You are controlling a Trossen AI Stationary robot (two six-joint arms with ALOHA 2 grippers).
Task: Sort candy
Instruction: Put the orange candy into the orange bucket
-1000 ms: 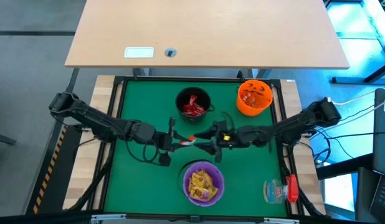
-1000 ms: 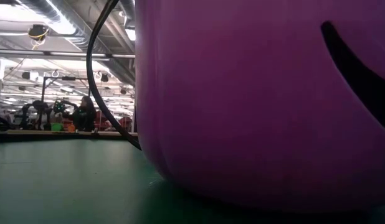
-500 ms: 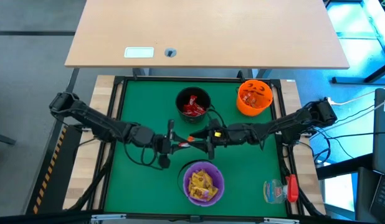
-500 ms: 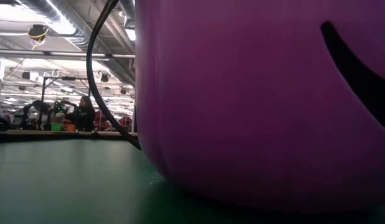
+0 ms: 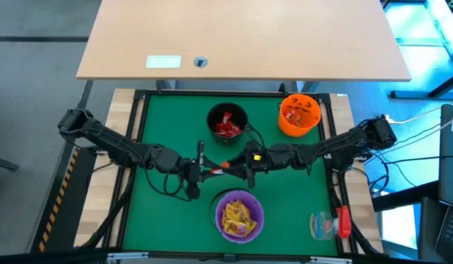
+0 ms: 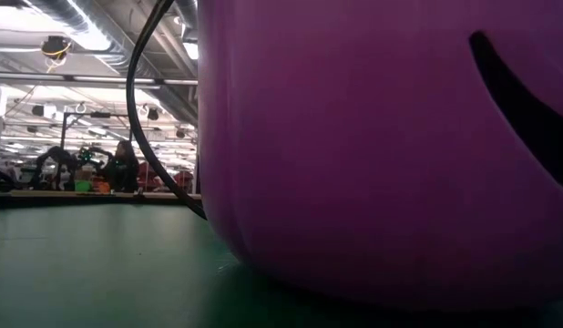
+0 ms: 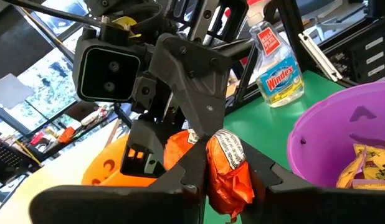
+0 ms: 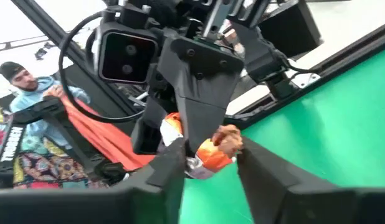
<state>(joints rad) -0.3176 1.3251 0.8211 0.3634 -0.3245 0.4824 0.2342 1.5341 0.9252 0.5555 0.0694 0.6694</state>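
One small candy in an orange wrapper (image 5: 223, 164) hangs in the air over the middle of the green table (image 5: 168, 220). My two grippers meet on it. My left gripper (image 5: 213, 169) reaches in from the table's left and is shut on it. My right gripper (image 5: 235, 163) reaches in from the right, its fingers closed in on the candy's other end. Red candy fills the black bowl (image 5: 228, 122). Orange candy is in the orange bowl (image 5: 299, 114) and yellow candy in the purple bowl (image 5: 239, 215). My left gripper pinches the candy's near end (image 7: 228, 177) between its two fingers, coming level from the table's left. The candy is lifted clear of the table and sticks out past the fingertips. My right gripper has the candy's crumpled opposite end (image 8: 225, 143) between its two fingers (image 8: 174, 163), level from the table's right. The candy bridges the two grippers, clear of the table.
The purple bowl (image 6: 382, 146) stands just near of the grippers and fills the low view. A clear spray bottle with a red head (image 5: 330, 224) stands at the near right corner. A wooden desk (image 5: 241, 37) stands beyond the far edge. A person (image 8: 30, 93) shows in the room.
My right gripper has barely moved, staying close to my left gripper and the candy. It has rolled a little, and its fingers have drawn closer together around the candy. My left gripper has kept the candy where it was.
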